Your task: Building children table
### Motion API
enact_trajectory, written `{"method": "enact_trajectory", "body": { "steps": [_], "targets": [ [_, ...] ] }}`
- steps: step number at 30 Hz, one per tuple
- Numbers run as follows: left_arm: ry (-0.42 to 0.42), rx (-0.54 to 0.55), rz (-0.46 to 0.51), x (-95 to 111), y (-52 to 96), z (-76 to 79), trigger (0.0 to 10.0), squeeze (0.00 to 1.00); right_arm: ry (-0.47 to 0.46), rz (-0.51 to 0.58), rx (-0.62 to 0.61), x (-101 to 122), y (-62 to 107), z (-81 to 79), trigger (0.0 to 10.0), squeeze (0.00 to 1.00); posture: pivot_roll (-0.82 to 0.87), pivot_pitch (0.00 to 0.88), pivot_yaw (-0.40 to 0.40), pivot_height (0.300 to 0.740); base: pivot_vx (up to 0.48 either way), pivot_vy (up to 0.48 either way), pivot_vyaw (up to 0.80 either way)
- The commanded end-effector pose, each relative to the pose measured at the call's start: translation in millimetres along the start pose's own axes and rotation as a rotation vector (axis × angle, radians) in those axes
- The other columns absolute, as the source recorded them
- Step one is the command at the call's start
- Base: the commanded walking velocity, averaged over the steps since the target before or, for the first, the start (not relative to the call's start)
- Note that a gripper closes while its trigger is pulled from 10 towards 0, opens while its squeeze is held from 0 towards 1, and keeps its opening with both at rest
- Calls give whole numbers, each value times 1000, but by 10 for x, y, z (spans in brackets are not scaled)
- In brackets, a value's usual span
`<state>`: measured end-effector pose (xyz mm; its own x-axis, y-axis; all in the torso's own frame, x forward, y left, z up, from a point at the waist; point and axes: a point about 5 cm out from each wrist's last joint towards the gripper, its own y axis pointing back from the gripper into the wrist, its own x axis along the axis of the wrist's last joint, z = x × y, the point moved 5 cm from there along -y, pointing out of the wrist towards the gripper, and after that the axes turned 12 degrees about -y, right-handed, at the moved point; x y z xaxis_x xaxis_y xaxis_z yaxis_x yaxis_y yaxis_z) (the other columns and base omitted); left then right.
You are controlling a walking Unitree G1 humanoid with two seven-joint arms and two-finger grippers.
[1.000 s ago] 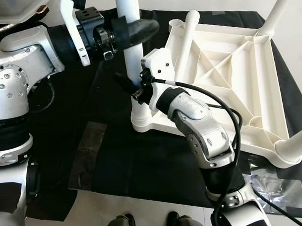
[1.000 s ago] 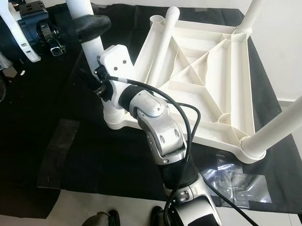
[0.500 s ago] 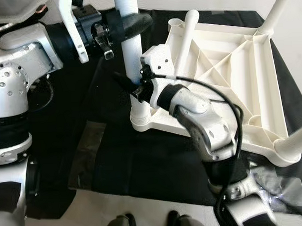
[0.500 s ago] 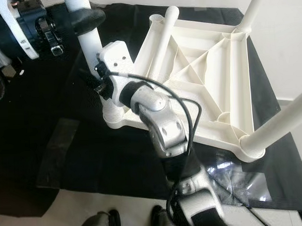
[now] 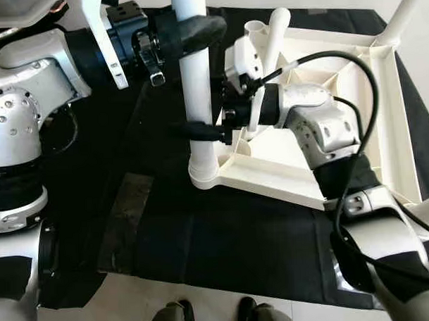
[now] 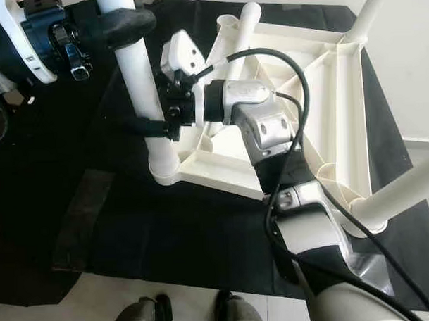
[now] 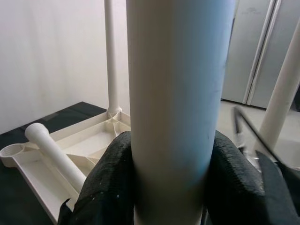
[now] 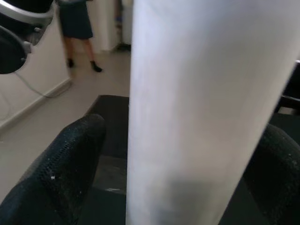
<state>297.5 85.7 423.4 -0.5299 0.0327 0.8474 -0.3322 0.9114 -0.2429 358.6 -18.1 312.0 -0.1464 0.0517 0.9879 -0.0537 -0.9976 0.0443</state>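
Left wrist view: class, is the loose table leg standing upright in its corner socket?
No, the loose leg lies slanted across the upturned tabletop, beside an empty socket.

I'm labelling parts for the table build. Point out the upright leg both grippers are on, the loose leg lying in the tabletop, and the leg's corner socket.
upright leg point(image 5: 198, 83), left eye view, mid shaft.
loose leg point(image 5: 275, 28), left eye view, upper shaft.
corner socket point(image 5: 203, 176), left eye view, rounded collar.

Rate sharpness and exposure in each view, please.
Both eye views: sharp, evenly lit, white table leg and upturned tabletop bright against the black mat. Left wrist view: leg crisp, fingers in focus. Right wrist view: soft, the leg close and blurred.
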Motion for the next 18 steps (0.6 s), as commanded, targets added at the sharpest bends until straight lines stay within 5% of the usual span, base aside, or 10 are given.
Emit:
{"method": "enact_trajectory", "body": {
  "steps": [1,6,7,8,9,18],
  "targets": [
    [29,-31,-22,-67,-30,54,0,0,25,-10,42,49,-26,-12,10000,0,128,233,10,740,0,0,0],
    [32,-44,-15,-53,-59,68,0,0,-1,-13,86,98,-67,51,10000,0,136,247,7,740,0,0,0],
    [33,-45,-14,-52,-61,69,0,0,-6,-12,105,107,-76,45,4824,0,137,250,9,740,0,0,0],
    [34,-47,-14,-52,-62,70,0,0,-6,-10,124,111,-77,41,3765,0,137,250,9,740,0,0,0],
    [35,-47,-14,-50,-61,70,0,0,-8,-14,140,110,-80,34,0,0,136,253,8,740,0,0,0],
    [36,-44,-11,-36,-76,54,0,0,-8,-20,223,121,-77,-9,0,0,133,266,3,740,0,0,0]
  ]
}}
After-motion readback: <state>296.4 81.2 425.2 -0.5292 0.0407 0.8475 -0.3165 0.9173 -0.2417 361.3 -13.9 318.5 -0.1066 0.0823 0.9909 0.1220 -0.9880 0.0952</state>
